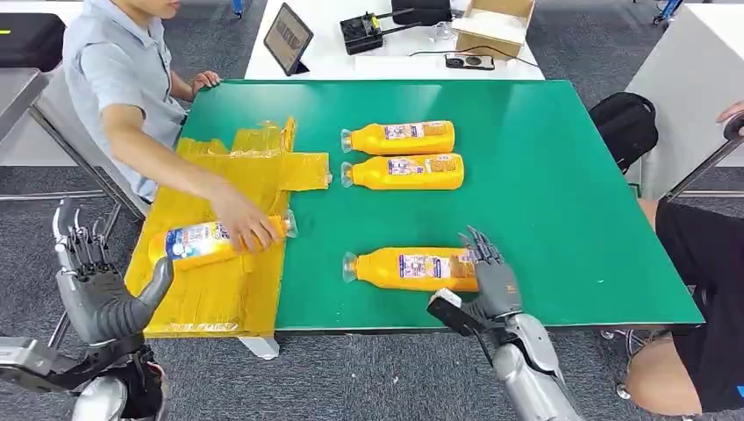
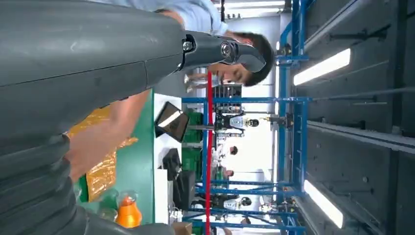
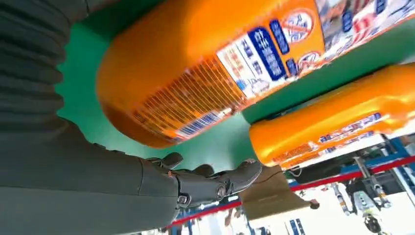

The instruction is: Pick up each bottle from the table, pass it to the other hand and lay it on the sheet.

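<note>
The step in hand looks like the pickup of the nearest orange bottle (image 1: pixel 412 268), which lies on its side on the green table (image 1: pixel 561 193) close to the front edge. The right hand (image 1: pixel 488 274) is at that bottle's base end with fingers spread apart; whether they touch it is hard to tell from the right wrist view. Next it must close around the body and lift. Two more bottles (image 1: pixel 399 138) (image 1: pixel 404 172) lie farther back from that bottle, close together. Left of it, a person's hand (image 1: pixel 244 224) rests on a fourth bottle (image 1: pixel 206 241) on the yellow sheet (image 1: pixel 219 289). The left hand (image 1: pixel 92 281) hovers off the table beside the sheet, fingers apart, empty.
</note>
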You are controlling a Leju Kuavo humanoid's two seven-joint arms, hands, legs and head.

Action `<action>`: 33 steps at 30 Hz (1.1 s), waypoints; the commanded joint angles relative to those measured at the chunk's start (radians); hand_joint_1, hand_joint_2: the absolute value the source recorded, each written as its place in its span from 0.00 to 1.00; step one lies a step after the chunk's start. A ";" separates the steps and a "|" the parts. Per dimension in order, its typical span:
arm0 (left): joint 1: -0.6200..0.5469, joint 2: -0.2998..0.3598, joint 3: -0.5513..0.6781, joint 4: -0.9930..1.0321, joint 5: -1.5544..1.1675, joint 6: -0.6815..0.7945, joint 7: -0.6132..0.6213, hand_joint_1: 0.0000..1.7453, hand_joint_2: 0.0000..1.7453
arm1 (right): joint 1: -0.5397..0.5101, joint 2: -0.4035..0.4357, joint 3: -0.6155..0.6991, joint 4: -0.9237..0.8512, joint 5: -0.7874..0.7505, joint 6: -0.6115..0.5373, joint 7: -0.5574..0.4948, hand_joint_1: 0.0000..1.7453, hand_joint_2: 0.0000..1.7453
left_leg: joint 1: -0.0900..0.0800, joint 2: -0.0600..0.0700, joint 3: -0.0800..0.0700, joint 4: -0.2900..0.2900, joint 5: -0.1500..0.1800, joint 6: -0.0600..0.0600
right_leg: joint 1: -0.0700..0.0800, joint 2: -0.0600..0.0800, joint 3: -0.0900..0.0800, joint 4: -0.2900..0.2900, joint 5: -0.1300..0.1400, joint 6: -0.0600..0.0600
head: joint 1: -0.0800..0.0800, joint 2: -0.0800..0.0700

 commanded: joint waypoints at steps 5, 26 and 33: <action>-0.060 0.012 -0.039 0.120 0.016 -0.014 0.031 0.00 1.00 | -0.179 0.001 0.055 0.227 0.006 0.076 0.045 0.00 1.00 | 0.000 0.001 0.003 -0.001 0.000 0.001 | 0.000 0.000 0.002 -0.001 0.000 -0.002 | 0.000 0.000; -0.079 0.020 -0.055 0.169 0.081 -0.102 0.140 0.00 1.00 | -0.315 -0.019 0.144 0.467 0.030 0.325 0.183 1.00 1.00 | 0.000 0.000 0.008 -0.001 0.000 0.001 | 0.001 -0.002 0.006 -0.002 0.001 -0.003 | 0.000 0.000; -0.107 0.024 -0.066 0.204 0.083 -0.107 0.142 0.00 1.00 | -0.323 -0.022 0.122 0.485 -0.042 0.422 0.102 1.00 1.00 | 0.000 -0.001 0.010 -0.002 0.001 0.002 | 0.001 -0.003 0.008 -0.002 0.003 -0.005 | 0.000 0.000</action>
